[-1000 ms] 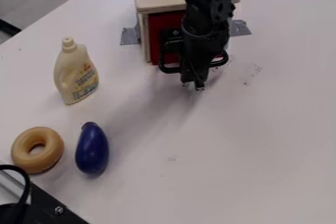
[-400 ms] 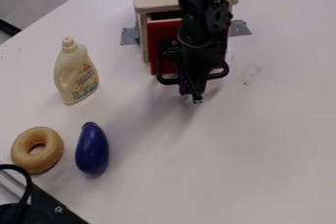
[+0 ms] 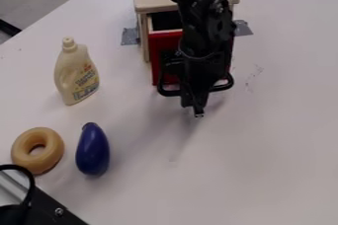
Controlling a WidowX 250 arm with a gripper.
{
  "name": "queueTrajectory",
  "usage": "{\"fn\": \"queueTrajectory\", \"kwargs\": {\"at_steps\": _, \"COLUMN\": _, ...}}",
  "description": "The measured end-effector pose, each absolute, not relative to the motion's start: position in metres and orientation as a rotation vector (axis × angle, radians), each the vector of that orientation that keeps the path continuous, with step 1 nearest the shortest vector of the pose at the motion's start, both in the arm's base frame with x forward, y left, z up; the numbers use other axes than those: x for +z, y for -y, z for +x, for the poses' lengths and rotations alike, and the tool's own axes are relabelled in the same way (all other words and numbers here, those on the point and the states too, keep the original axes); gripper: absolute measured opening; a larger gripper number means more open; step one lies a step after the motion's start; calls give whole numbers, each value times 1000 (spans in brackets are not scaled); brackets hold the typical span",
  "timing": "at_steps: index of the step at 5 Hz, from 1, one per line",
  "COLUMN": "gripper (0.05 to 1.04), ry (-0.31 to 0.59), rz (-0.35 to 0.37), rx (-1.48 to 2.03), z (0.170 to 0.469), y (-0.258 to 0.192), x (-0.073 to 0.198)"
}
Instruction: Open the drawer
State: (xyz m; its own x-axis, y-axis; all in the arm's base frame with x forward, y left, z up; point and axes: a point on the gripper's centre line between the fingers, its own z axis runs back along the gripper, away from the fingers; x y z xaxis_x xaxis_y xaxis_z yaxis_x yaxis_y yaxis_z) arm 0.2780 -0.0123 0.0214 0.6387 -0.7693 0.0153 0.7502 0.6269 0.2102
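Red drawer [image 3: 163, 51] partly hidden behind claw [image 3: 197, 113], fingertips indistinct

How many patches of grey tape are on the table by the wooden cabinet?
2: one patch at the cabinet's left side in the view, the other patch at its right. More may be hidden behind the cabinet or arm.

The 1 black jointed metal robot arm [image 3: 206, 19] slants from the top edge, its black gripper [image 3: 198, 112] pointing down.
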Motion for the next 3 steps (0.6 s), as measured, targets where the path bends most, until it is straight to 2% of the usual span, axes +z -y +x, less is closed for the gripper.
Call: {"fn": "queueTrajectory", "kwargs": {"at_steps": 3, "gripper": 121, "ry": 112, "rz": 191, "rx": -887, "z": 260, "y": 22, "x": 23}}
